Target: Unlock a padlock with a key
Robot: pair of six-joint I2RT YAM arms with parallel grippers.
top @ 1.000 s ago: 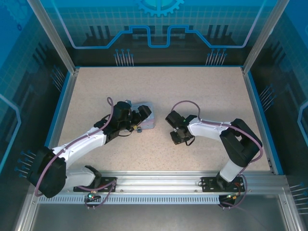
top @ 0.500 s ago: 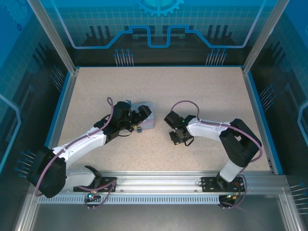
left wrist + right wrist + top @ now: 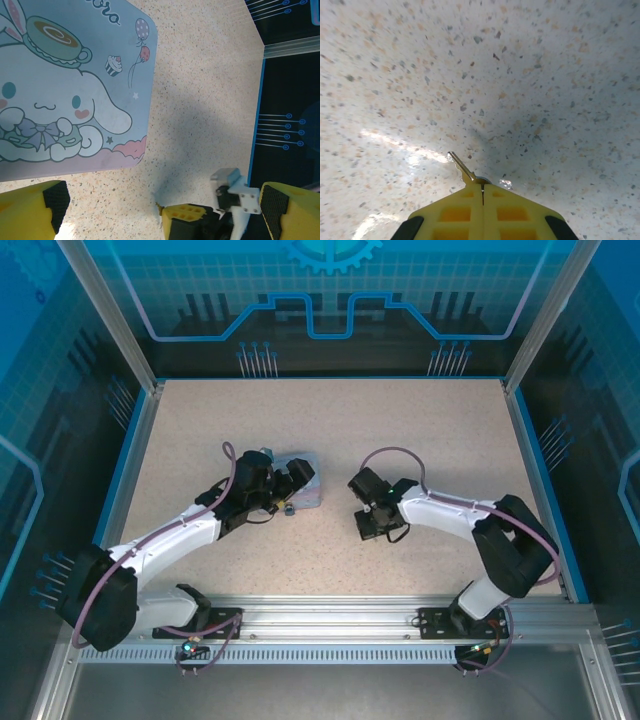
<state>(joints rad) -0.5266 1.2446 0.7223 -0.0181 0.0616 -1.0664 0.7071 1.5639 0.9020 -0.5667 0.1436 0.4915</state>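
near the middle of the worktop (image 3: pixel 430 430), right pincer (image 3: pixel 368 526): pressed together on the key (image 3: pixel 462 168), held low over the speckled surface.
key: a thin metal blade sticks out ahead of the yellow fingertips (image 3: pixel 470 199), slanting up and left in the right wrist view; its head is hidden between the pads.
padlock (image 3: pixel 288 508): a tiny dark thing on the worktop at the near edge of the tin, beside the left pincer and well apart from the key; too small to tell how the shackle stands.
left pincer (image 3: pixel 164 202): spread wide, one yellow finger at each lower corner of the left wrist view.
between those fingers: a small yellow-and-dark piece (image 3: pixel 186 220) with a pale metal part; cannot tell what it is.
tin (image 3: pixel 70 85): pale blue with a cartoon print, flat on the worktop just beyond the left pincer.
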